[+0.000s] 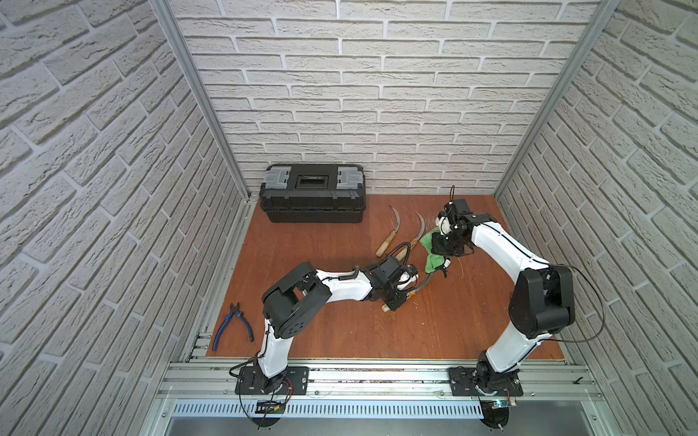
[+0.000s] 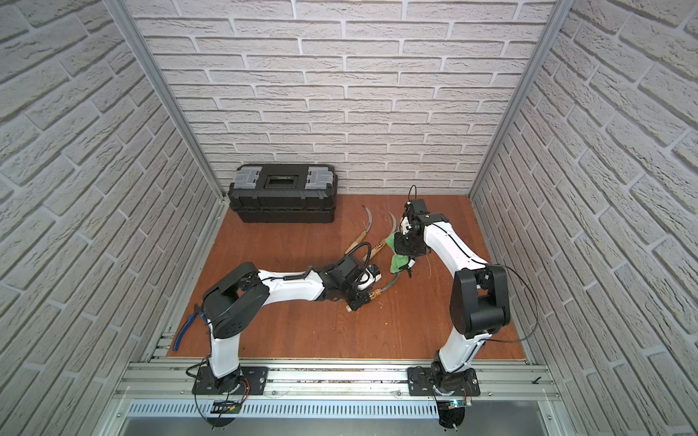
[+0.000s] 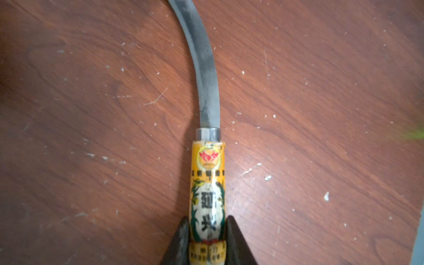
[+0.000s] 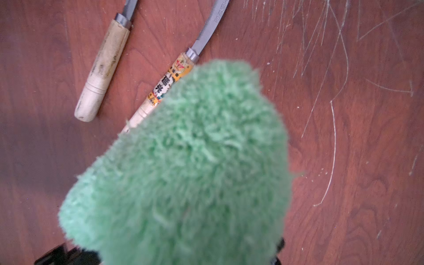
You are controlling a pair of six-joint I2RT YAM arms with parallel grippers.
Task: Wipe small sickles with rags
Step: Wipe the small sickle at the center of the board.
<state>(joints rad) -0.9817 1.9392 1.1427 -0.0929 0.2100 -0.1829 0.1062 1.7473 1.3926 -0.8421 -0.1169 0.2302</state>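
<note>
The left gripper (image 3: 207, 231) pinches the printed handle of a small sickle (image 3: 207, 165), blade curving away over the scratched wooden tabletop (image 3: 91, 114); whether it rests there I cannot tell; the right gripper (image 1: 438, 251) is clamped on the fluffy green rag (image 4: 183, 160); beyond the rag lie a second labelled sickle (image 4: 168, 80) and a plain-handled sickle (image 4: 103, 66), side by side, apart; a black toolbox (image 1: 312, 192) stands against the back wall.

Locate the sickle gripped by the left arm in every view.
Top view: gripped sickle mid-table, handle in the left pincer, blade towards the green cloth.
Top view: gripped sickle, same spot.
Left wrist: gripped sickle at centre, handle clamped.
Right wrist: not in it.
Shared landmark: green cloth, near the blade tip from above, filling the right wrist view.
</note>
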